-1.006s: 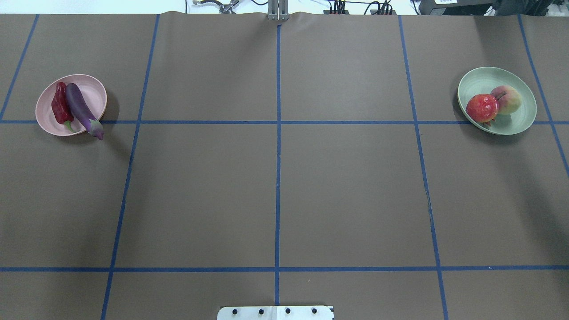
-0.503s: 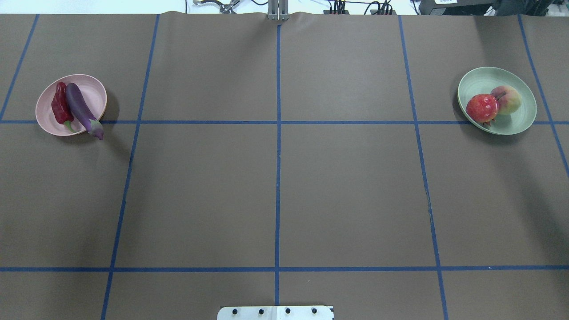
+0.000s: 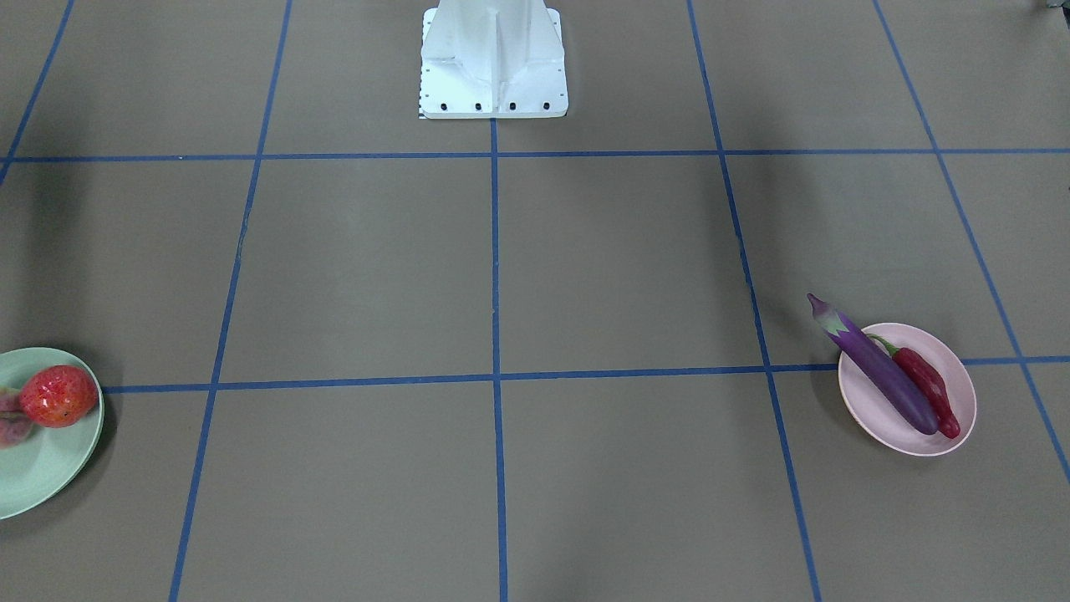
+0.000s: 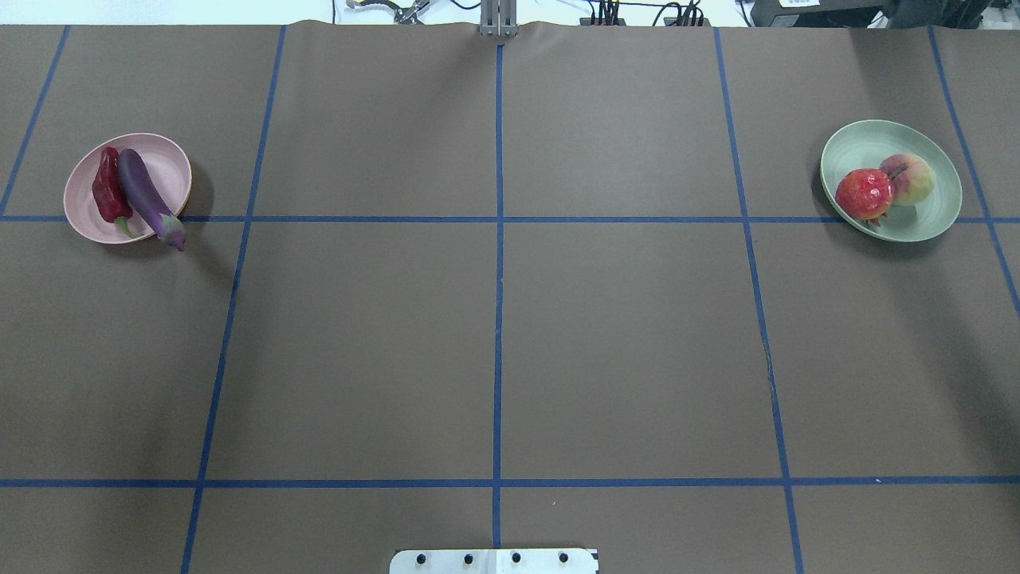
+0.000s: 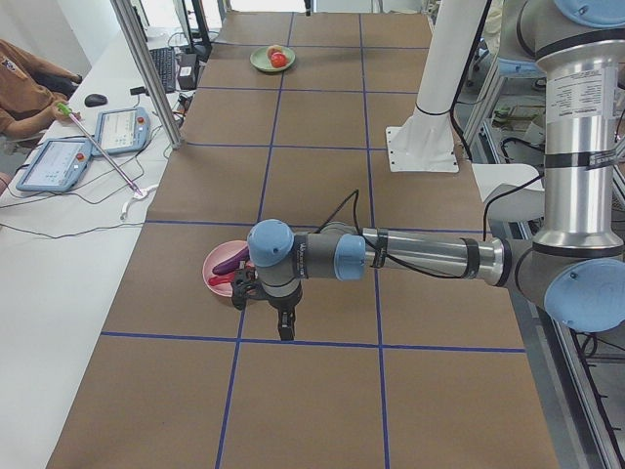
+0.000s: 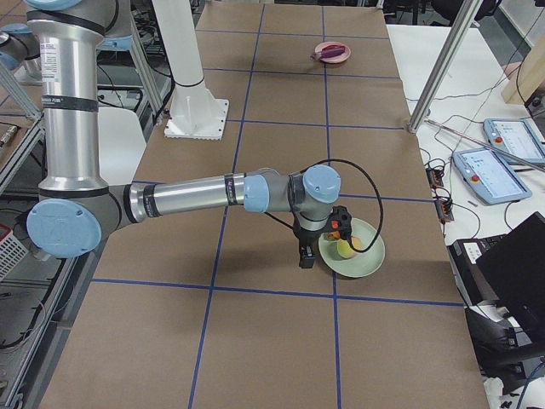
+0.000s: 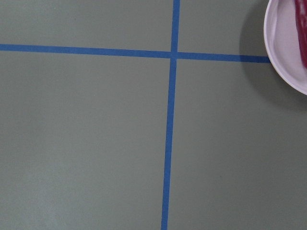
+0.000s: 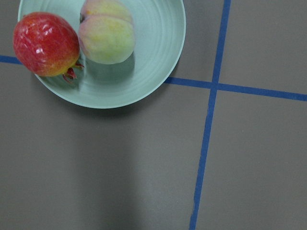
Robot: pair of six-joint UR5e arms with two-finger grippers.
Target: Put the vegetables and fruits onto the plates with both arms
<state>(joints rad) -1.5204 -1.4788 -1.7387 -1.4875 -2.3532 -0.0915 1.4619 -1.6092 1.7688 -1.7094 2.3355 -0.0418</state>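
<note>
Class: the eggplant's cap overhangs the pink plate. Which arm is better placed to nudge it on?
Left, probably: left end effector hangs beside the pink plate and eggplant; right end effector is by the green plate.

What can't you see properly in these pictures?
- Left tool: shows only in the exterior left view; open or shut, cannot tell.
- Right tool: same, only in the exterior right view.
- Peach: front-facing view, cut by the left edge.
- Pink plate: left wrist view, mostly cut by the right edge.
</note>
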